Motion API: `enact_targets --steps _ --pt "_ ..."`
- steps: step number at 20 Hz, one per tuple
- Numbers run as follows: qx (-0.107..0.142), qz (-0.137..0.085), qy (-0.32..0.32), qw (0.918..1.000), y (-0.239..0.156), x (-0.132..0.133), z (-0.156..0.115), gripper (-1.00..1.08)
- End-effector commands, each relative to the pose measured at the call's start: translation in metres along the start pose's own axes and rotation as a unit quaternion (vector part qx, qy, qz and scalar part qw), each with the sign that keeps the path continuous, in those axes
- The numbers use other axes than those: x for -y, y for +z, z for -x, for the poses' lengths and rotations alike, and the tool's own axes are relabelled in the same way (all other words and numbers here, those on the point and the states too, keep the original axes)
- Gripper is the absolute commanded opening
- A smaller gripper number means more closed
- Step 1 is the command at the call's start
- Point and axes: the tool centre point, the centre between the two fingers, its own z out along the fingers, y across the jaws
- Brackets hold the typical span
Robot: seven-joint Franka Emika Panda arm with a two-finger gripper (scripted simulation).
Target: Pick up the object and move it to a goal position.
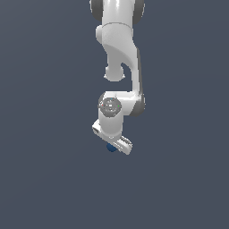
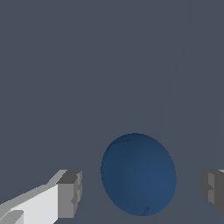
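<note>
The big white, smooth-shelled robot arm point(image 1: 117, 53) hangs down the middle of the exterior view, folded at its joints so the wrist points at the plain slate-grey bench point(image 1: 44, 179) below, a posture that makes sense for a grasp from above. At its lower end sits the white gripper point(image 1: 112, 146), turned at a slant, and just a sliver of the small dark blue smooth ball point(image 1: 111, 148) peeks out beneath it, a touch toward the exterior view's left of the gripper body. Now the wrist view tells the real story: the ball point(image 2: 138, 174) lies between the two grey fingertips point(image 2: 70, 193), with clear bench showing on either side of it, so the gripper point(image 2: 142, 190) is spread wide and has hold of nothing yet. The ball sits a little nearer one fingertip than the other, though within the gap. That straddling placement reads as lining up for the squeeze. No goal marker is visible in either view, so I can't say where the ball is headed.
</note>
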Motion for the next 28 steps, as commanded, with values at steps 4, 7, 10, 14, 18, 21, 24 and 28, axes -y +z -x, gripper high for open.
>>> enact_targets --steps 4,7,10,14,18,21,24,28 --pt "0.0 0.0 0.001 1.0 0.019 0.0 0.0 1.0" --pt "0.0 0.0 0.001 1.0 0.019 0.001 -0.001 1.0" --pt "0.0 0.0 0.001 1.0 0.019 0.001 -0.001 -1.0" --pt "0.0 0.0 0.001 1.0 0.019 0.001 -0.001 -1.0" --pt "0.0 0.0 0.001 1.0 0.019 0.0 -0.001 -1.0" --pt "0.0 0.0 0.001 1.0 0.016 -0.001 -0.001 -1.0" --pt "0.0 0.0 0.001 1.0 0.008 -0.005 -0.004 -1.0" --pt "0.0 0.0 0.001 1.0 -0.012 -0.015 -0.01 -1.0"
